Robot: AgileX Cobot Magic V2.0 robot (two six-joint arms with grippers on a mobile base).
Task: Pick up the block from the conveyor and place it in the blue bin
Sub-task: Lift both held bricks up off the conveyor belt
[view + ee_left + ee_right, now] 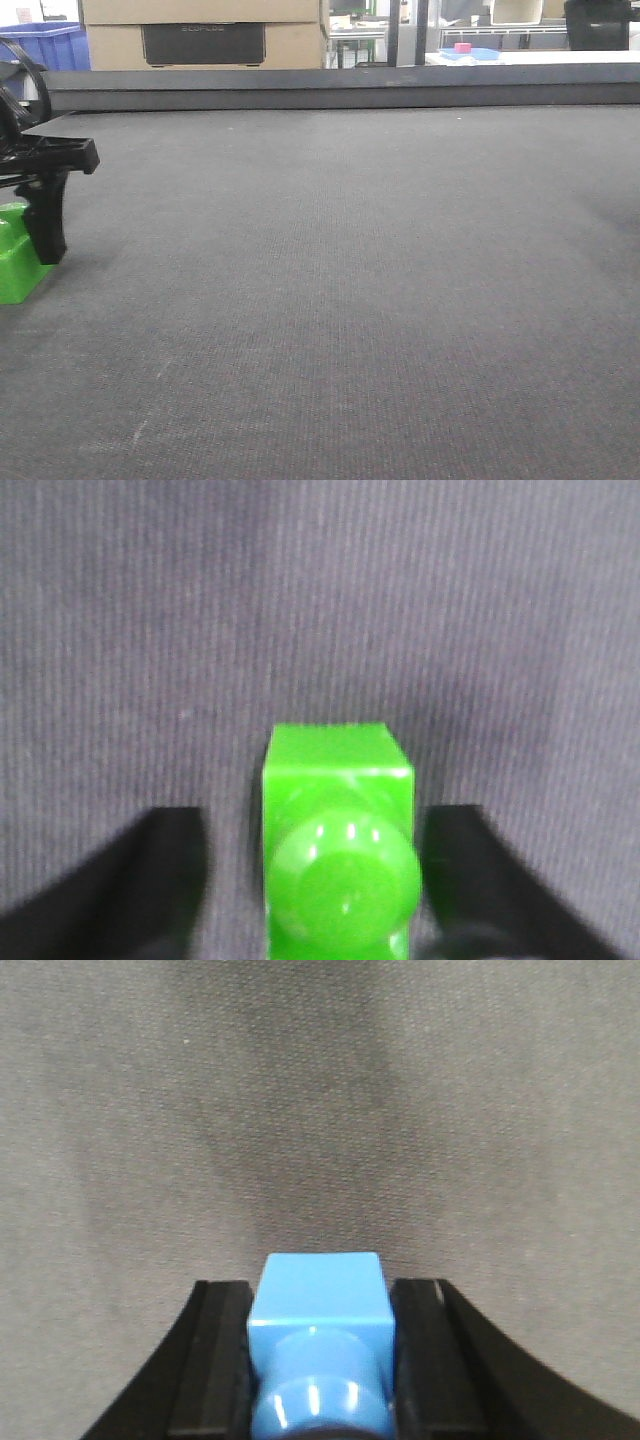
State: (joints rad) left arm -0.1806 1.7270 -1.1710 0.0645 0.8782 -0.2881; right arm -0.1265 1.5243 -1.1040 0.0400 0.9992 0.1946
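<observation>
Left wrist-mounted view: the left hand (pixel 318 830) stands wide astride the green block (pixel 338 780), a gap showing on each side, with the block resting on the conveyor (pixel 350 280). The grab is not yet made! The right hand (pixel 320 1360) is clamped snug on a blue brick (pixel 320 1285). Squeeze, lift and drop all remain. Grey woven belt, dark rail (pixel 350 92), then the blue bin (pixel 45 45) beside cardboard boxes (pixel 200 35).
</observation>
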